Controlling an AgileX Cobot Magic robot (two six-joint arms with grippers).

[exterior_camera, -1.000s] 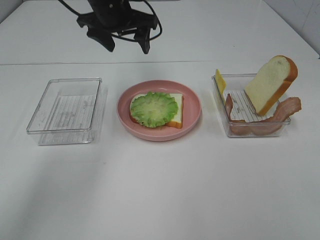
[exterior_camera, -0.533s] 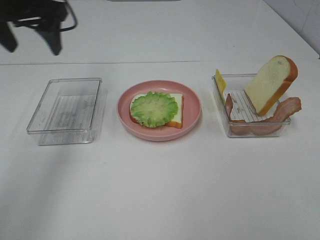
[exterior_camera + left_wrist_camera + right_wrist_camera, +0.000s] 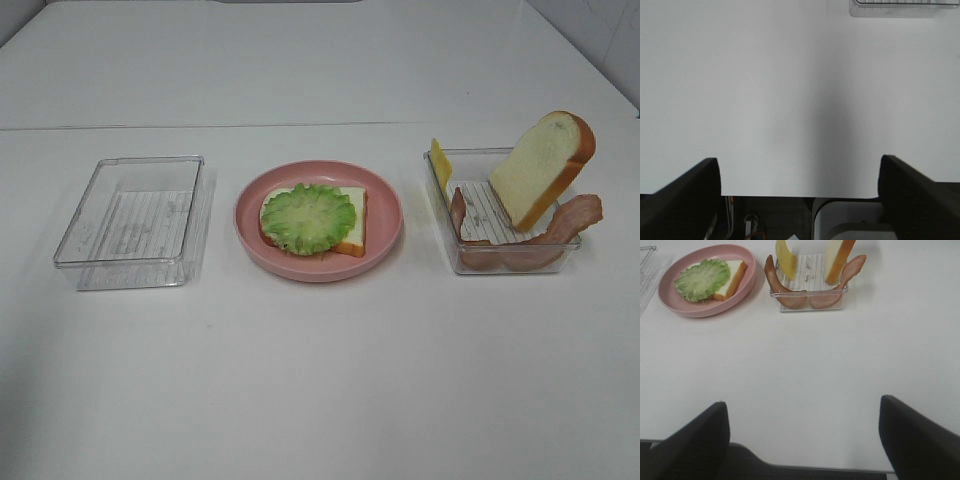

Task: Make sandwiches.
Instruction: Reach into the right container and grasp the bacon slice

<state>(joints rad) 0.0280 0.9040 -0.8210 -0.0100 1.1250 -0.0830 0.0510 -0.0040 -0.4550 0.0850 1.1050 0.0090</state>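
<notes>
Already done: one bread slice (image 3: 352,225) lay flat on the pink plate (image 3: 390,232), and the green lettuce (image 3: 308,218) sat on top of it.
Left to do: no bacon, cheese or top bread was on the stack yet, so I think the sandwich was less than half made.
Food waiting: the right tray (image 3: 445,255) held the rest. The second bread slice (image 3: 540,165) leaned up in it, the cheese (image 3: 440,165) stood on its edge, and the bacon strips (image 3: 575,215) curled along the front and over one side.
Other box: the left tray (image 3: 130,222) had no food in it.
Left arm: the left gripper (image 3: 800,170) had its fingers spread wide over the bare table (image 3: 320,380). It held nothing and was far from the food.
Right arm: the right gripper (image 3: 802,405) was spread wide too and held nothing. The plate and the full tray lay ahead of it.
</notes>
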